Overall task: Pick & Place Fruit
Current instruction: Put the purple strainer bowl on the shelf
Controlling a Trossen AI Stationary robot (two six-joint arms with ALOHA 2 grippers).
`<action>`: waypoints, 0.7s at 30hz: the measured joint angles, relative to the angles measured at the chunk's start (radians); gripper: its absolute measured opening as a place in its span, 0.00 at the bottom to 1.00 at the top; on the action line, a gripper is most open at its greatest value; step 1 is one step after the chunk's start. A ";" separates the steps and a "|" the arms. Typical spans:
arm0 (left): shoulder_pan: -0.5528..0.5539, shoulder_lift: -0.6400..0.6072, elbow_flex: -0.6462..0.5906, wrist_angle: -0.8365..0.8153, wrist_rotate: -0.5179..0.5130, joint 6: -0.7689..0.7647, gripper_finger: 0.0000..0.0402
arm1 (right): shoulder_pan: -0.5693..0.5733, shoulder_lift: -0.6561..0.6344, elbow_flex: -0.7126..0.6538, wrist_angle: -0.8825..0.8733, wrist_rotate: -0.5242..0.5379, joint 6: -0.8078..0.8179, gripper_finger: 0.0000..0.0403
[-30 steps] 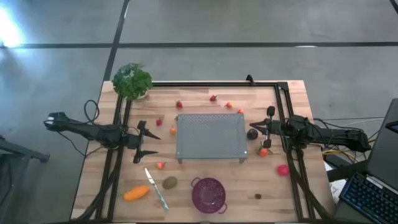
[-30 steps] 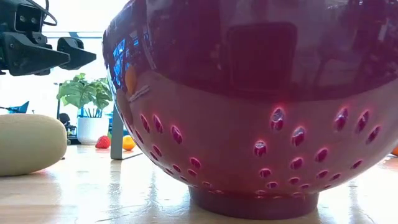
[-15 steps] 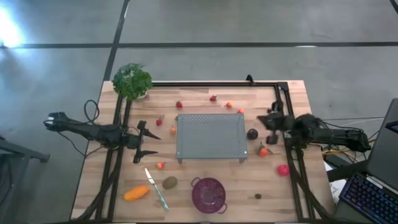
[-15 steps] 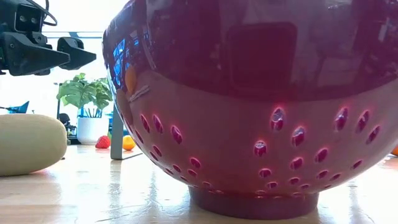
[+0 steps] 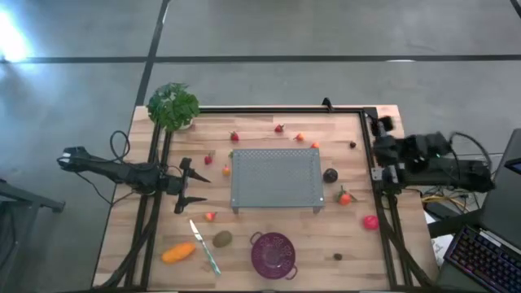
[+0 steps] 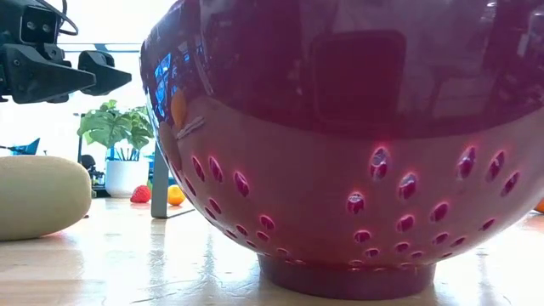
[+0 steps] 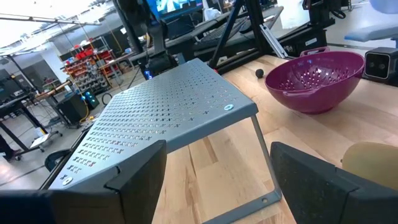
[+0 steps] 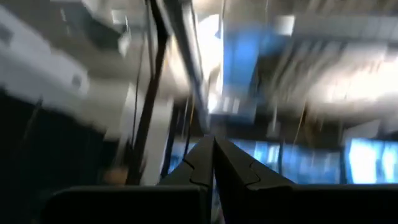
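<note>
Fruit lies scattered around my grey rack (image 5: 274, 177): three strawberries (image 5: 234, 137), three dark round ones (image 5: 330, 175), several orange pieces (image 5: 178, 253). My left gripper (image 5: 195, 187) hovers wide, empty; my right gripper (image 8: 213, 163), pinched together, points up off-table.

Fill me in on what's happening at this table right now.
Nothing is being held. The left gripper hangs with its jaws open left of the grey perforated stand. The right gripper sits shut and empty at the table's right edge. The fruit lies loose on the wood: strawberries, dark round fruits, orange pieces and a pink-red ball. None shows in the magenta colander.
</note>
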 joint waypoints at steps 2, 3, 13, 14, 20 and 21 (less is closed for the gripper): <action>0.000 0.000 0.000 0.000 0.000 0.000 0.73 | 0.019 0.116 0.096 -0.145 0.002 0.001 0.02; 0.000 0.000 0.000 0.000 0.000 0.000 0.73 | 0.030 0.172 0.147 -0.213 0.002 0.003 0.02; 0.000 0.000 0.000 0.001 0.000 0.000 0.73 | 0.310 0.676 0.631 -0.900 0.382 0.052 0.02; 0.000 0.000 0.000 0.001 0.000 0.000 0.73 | 0.345 0.714 0.677 -0.955 0.439 0.080 0.02; 0.000 0.000 0.000 0.000 0.000 0.000 0.73 | 0.521 0.905 0.907 -1.266 0.660 0.344 0.02; 0.000 0.000 0.000 0.000 0.000 0.000 0.73 | 0.541 0.934 0.938 -1.314 0.673 0.396 0.02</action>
